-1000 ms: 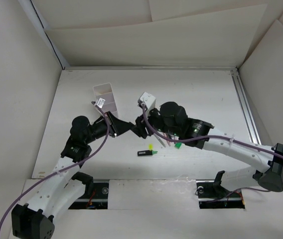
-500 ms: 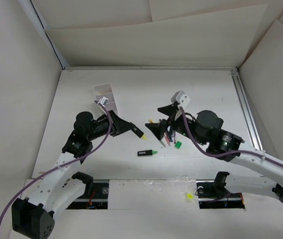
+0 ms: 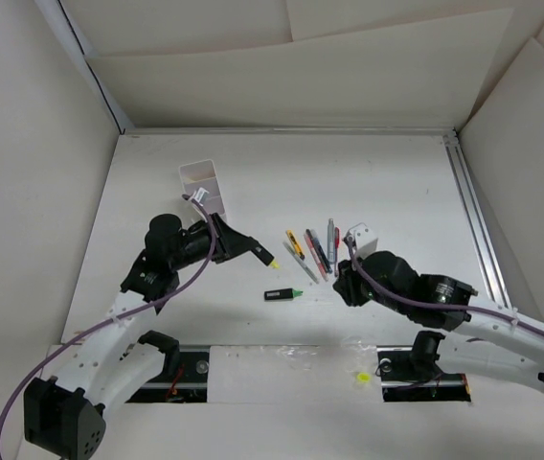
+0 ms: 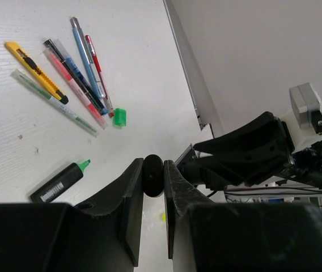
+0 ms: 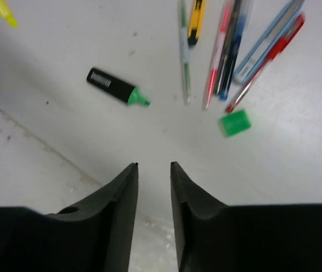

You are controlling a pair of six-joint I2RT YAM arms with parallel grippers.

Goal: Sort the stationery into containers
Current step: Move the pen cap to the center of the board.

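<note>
"What was your left claw doing?"

"My left claw was pinched tight on a stubby black highlighter with a yellow tip. The tip stuck out past my fingers toward 4 o'clock."

"And the container?"

"The white rectangular plastic box stood on the white table, near that claw at its 11 o'clock. I could not tell what lay inside it."

"Your right claw?"

"My right claw pointed down at bare table, its fingers a little apart and nothing between them."

"Where was the rest of the stationery?"

"A fan of thin pens, yellow, clear green, pink, dark blue, grey-blue and red, lay side by side at 10 to 11 o'clock from my right claw. A small green cap sat just beside the red pen's near end. A black highlighter with a green tip lay alone at 9 o'clock from it. A small yellow cap rested on the near strip at 6 o'clock."
</note>
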